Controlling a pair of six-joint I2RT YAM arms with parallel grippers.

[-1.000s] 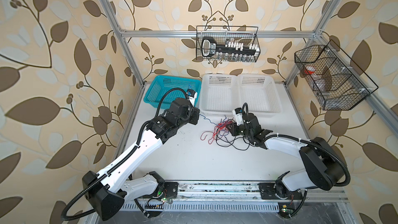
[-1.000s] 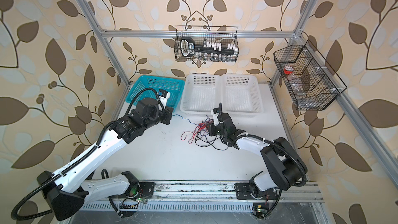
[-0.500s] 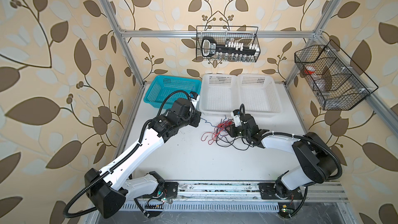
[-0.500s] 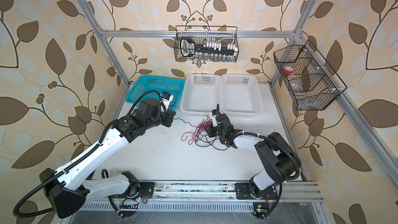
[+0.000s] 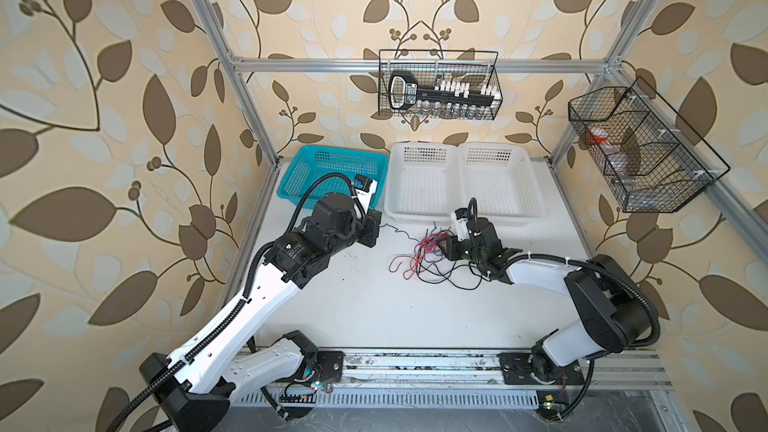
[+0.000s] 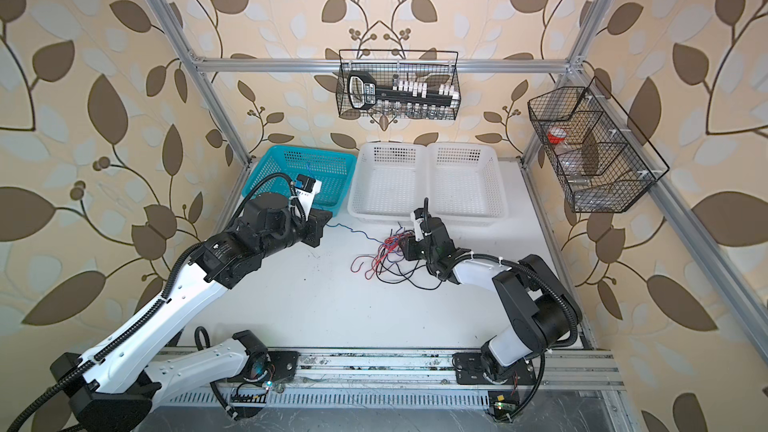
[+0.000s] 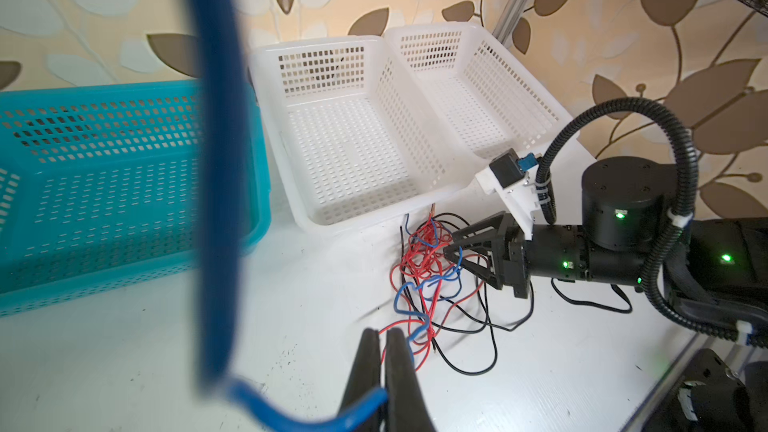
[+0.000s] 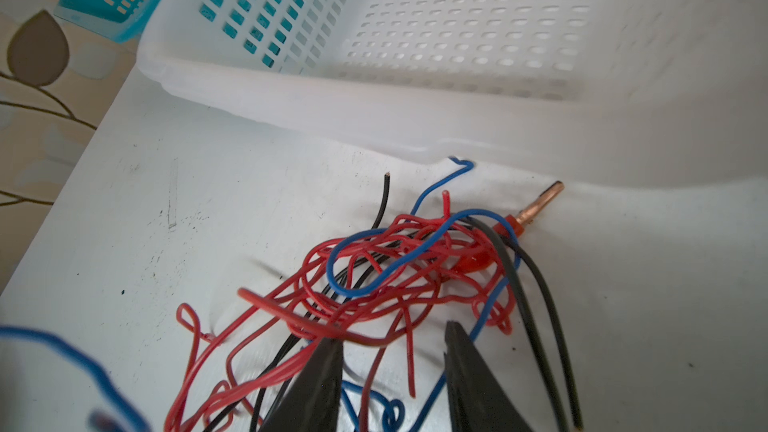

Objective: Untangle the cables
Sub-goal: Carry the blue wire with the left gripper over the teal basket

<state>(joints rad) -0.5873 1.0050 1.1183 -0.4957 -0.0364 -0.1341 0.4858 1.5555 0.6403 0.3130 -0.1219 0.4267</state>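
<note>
Teal basket (image 5: pixel 332 160) beside two white baskets (image 5: pixel 424 148)

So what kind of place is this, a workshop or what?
Probably a robot test cell: two arms on a base rail, an aluminium frame, and tangled cables beside sorting baskets.

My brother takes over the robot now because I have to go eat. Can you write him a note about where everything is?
Left gripper: shut on the blue cable, which runs across the table into the tangle.
Right gripper: open, fingertips at the tangle's edge, gripping nothing.
Cables: red, blue and black, heaped in front of the white baskets.
Done: nothing fully separated.
Left: work the blue cable free, then the red and black ones.
</note>
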